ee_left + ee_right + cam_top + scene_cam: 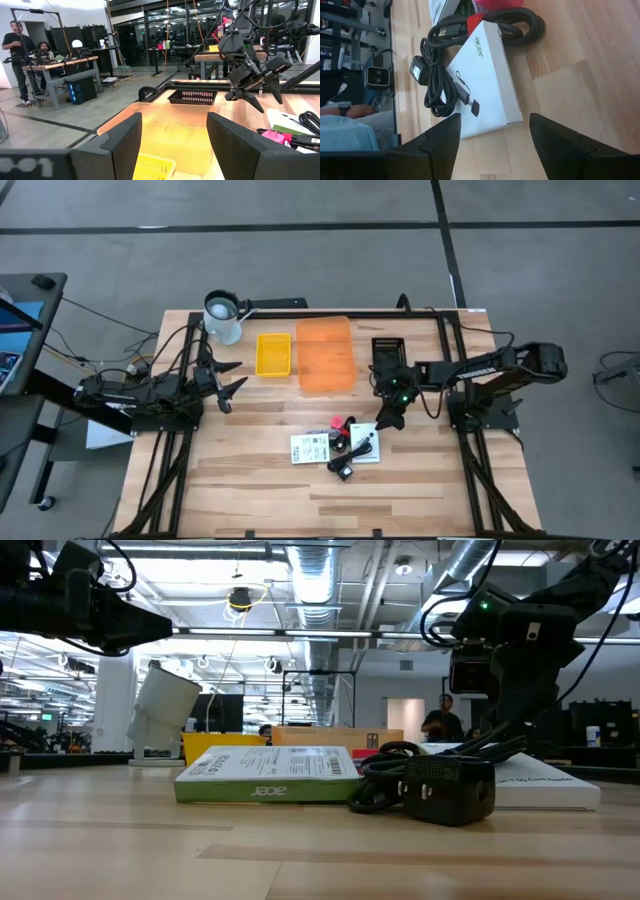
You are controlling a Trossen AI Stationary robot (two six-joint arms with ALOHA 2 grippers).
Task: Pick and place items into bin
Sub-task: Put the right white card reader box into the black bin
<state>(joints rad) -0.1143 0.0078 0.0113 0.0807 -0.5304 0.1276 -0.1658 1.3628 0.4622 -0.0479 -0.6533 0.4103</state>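
Note:
The items lie in a cluster near the table's middle. There is a white card (309,448) with printed labels, a white Acer box (487,75), coiled black cables (437,85) with a black adapter block (450,790), and a red-pink piece (337,425). In the low view a green-edged box (268,775) lies flat on the wood. My right gripper (385,420) (495,122) hovers open just above the far right side of the cluster and touches nothing. My left gripper (232,380) (175,122) waits open at the table's left, facing the bins.
An orange bin (325,353), a smaller yellow bin (273,353) and a black mesh basket (387,348) stand along the far side. A white pitcher (222,315) stands at the far left corner. Bare wood lies near the front edge. People are in the room beyond.

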